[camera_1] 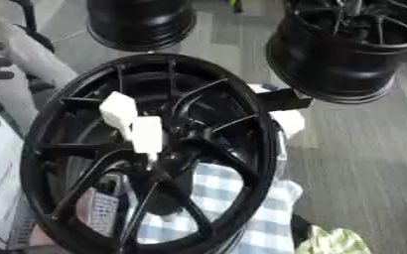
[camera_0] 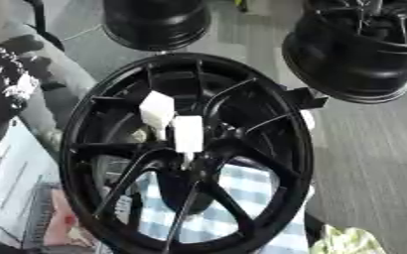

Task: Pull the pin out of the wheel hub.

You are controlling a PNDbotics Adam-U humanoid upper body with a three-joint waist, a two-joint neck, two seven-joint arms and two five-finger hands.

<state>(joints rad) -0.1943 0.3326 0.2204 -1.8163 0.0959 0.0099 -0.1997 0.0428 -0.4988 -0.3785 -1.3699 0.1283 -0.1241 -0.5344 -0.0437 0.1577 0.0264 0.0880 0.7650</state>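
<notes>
A large black wheel hub stands tilted in the middle, its open face toward me. Two white block-shaped pins sit side by side at its centre, where the spokes meet: one upper left, one lower right with a thin stem below it. No hand touches either pin. At the left edge a black, silver-flecked shape is blurred; it looks like part of my left arm or hand. My right hand shows nowhere.
Two more black wheels stand behind, one top centre and one top right. A blue-and-white checked cloth lies under the hub. A yellow-green cloth lies at the bottom right. Grey floor lies to the right.
</notes>
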